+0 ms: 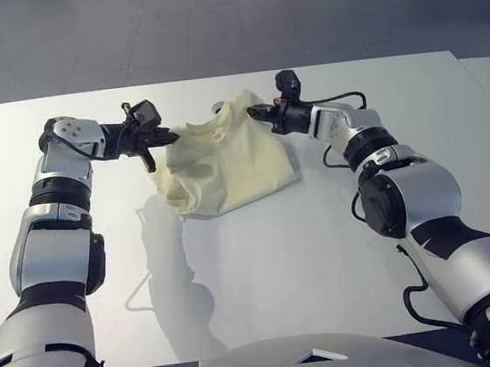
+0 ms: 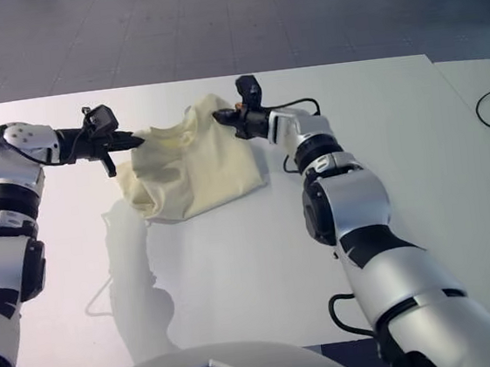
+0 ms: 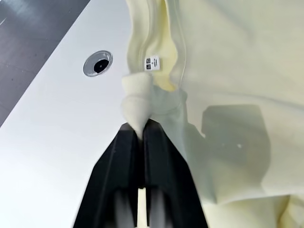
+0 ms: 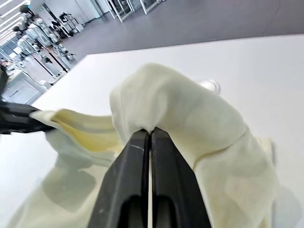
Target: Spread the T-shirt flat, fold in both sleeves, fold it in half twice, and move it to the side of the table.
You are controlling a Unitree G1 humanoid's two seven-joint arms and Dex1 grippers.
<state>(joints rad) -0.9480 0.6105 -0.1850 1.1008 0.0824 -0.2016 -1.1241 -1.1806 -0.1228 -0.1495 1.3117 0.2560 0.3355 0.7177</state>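
Left gripper [image 1: 173, 137], over the far left of the table: black fingers [image 3: 121, 156] pressed together, pinching a bunched bit of the pale yellow cotton T-shirt [image 1: 225, 164] beside the neckline. Small tuft of cloth poking out past the fingertips in the left wrist view. Small white tag [image 3: 151, 62] inside the collar, just beyond the pinch. Shirt crumpled, not spread flat, sitting at the far middle of the table. Top edge lifted and slung between the two grippers, lower part slumped in loose folds on the surface. Right gripper [image 1: 253, 111] at the shirt's upper right: black fingers [image 4: 164, 180] clamped tight on a raised hump of fabric, no gap between them. Grippers well apart, one at each side of the neckline. White rectangular table [image 1: 280, 267] plain and matte. Round metal-rimmed hole [image 3: 98, 63] set in the tabletop near the collar. Further right, an adjoining white tabletop [image 2: 479, 76] with a black cable loop [image 2: 479, 113] lying on it. Dark grey floor [image 1: 210, 20] beyond the far table edge. Racks and equipment [image 4: 42, 33] at the far end of the room in the right wrist view, too small and blurred to identify.
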